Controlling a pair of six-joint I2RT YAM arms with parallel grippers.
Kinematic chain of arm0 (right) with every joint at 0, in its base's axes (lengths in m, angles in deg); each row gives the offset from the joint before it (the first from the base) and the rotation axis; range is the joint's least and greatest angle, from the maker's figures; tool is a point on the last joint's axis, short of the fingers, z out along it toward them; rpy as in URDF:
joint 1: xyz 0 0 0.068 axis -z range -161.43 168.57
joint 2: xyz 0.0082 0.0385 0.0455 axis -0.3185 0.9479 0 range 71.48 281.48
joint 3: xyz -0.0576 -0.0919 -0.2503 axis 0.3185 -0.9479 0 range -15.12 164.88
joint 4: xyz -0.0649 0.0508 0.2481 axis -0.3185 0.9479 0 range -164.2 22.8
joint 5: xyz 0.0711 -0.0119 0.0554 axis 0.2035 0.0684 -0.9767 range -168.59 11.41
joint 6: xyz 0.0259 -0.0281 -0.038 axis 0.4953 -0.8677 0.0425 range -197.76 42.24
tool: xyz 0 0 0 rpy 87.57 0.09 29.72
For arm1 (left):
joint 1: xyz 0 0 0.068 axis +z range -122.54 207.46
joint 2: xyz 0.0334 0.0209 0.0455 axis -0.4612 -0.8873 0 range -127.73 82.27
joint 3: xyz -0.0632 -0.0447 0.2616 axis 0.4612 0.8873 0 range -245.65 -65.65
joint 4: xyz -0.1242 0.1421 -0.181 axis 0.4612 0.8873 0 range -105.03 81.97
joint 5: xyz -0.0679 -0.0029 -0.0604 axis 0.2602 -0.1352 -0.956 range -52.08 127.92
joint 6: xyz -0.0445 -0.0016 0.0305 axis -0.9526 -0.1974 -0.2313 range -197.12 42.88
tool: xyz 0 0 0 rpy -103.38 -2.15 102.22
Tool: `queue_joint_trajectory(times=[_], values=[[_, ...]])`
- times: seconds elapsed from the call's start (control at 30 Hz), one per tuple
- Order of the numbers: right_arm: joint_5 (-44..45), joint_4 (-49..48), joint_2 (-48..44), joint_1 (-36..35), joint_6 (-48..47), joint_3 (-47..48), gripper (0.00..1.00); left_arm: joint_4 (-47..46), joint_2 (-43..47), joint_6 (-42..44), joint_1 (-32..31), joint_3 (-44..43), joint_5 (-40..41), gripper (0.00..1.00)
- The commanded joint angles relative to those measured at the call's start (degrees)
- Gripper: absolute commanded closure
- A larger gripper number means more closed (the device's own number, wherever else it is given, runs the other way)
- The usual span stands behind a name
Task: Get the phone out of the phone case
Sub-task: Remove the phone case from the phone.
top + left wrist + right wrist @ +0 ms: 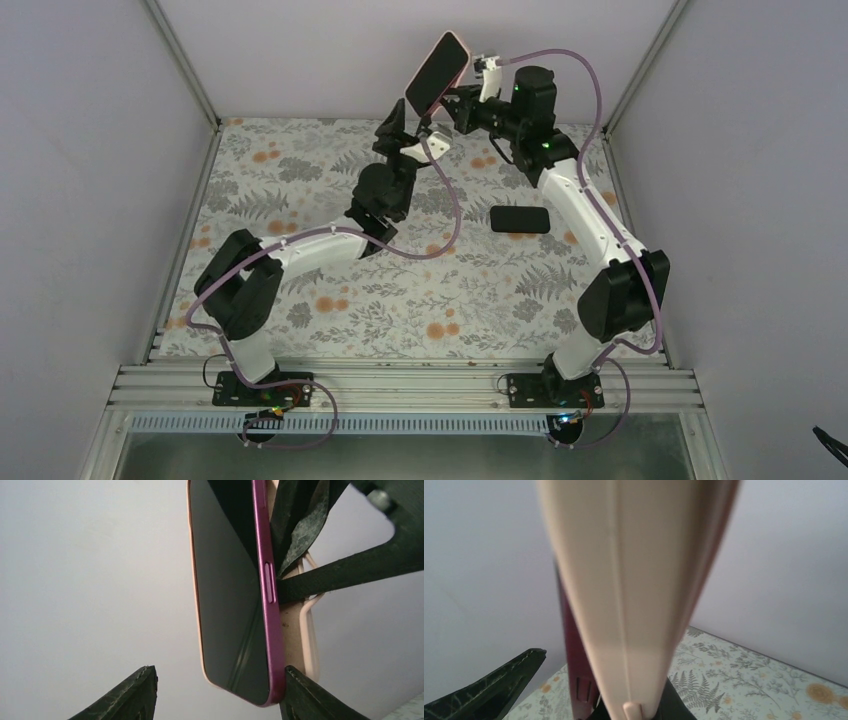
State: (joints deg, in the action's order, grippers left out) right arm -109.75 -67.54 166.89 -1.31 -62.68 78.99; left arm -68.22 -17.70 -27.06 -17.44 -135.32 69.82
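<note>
The phone (pixel 437 72), with a dark screen and a purple frame, is held up in the air at the back of the table in the pale pink phone case (pixel 461 42). My right gripper (pixel 463 99) is shut on the case from the right. In the left wrist view the phone (pixel 227 590) hangs between my fingers and the case (pixel 311 630) stands off its right edge. My left gripper (pixel 218 669) is open around the phone's lower end, and its right finger (pixel 310 695) touches the purple corner. The right wrist view shows the case (pixel 634 605) close up and the phone's edge (pixel 574 670).
A black slab (pixel 520 219) lies flat on the flowered table cover (pixel 400 320) at centre right, beside the right arm. Pale walls enclose the table on three sides. The left arm's cable loops over the middle of the table.
</note>
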Motion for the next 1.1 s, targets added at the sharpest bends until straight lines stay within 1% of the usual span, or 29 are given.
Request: queue_joint_trajectory(times=[0.0,0.07,0.23,0.37,0.57,0.7,0.73,0.77,0.87,0.9,0.97,1.07], values=[[-3.0,4.2,2.7,0.0,0.5,-0.6,0.97,-23.1,0.2,9.0,-1.5,-0.1,4.9,0.4],[-3.6,4.3,3.4,0.0,0.9,-0.2,0.97,-25.3,-1.5,11.8,-2.9,-0.3,3.2,0.4],[-5.4,3.8,3.0,0.2,1.4,-1.2,0.97,-28.0,-4.5,14.3,-3.7,-1.5,3.6,0.42],[-6.5,3.1,2.5,0.6,2.1,-2.7,0.97,-27.2,-4.9,14.6,-3.5,-1.9,4.2,0.46],[-7.9,2.4,1.7,1.4,2.9,-3.4,0.98,-22.3,-3.1,11.0,-2.7,-0.7,4.2,0.51],[-5.1,3.1,1.5,1.4,2.5,-2.9,0.98,-18.1,0.2,6.4,-2.9,2.6,3.6,0.51],[-4.0,3.5,1.5,1.5,2.2,-2.6,0.97,-16.1,1.6,4.4,-3.0,3.2,3.2,0.49],[-3.0,3.9,1.5,1.7,2.0,-2.3,0.97,-12.8,3.0,2.3,-3.3,3.5,2.6,0.45],[-0.2,5.3,1.9,2.2,1.2,-0.6,0.98,0.2,6.5,-4.8,-4.0,3.7,-1.0,0.28],[0.0,5.6,2.1,2.6,1.1,0.2,0.98,4.3,7.7,-7.8,-4.0,3.8,-2.4,0.24],[-0.4,5.8,2.2,2.9,1.2,1.2,0.98,8.0,8.5,-10.1,-3.8,4.7,-4.5,0.18],[-1.0,5.7,1.3,3.0,1.3,1.5,0.98,11.0,8.6,-11.2,-3.5,5.7,-8.6,0.08]])
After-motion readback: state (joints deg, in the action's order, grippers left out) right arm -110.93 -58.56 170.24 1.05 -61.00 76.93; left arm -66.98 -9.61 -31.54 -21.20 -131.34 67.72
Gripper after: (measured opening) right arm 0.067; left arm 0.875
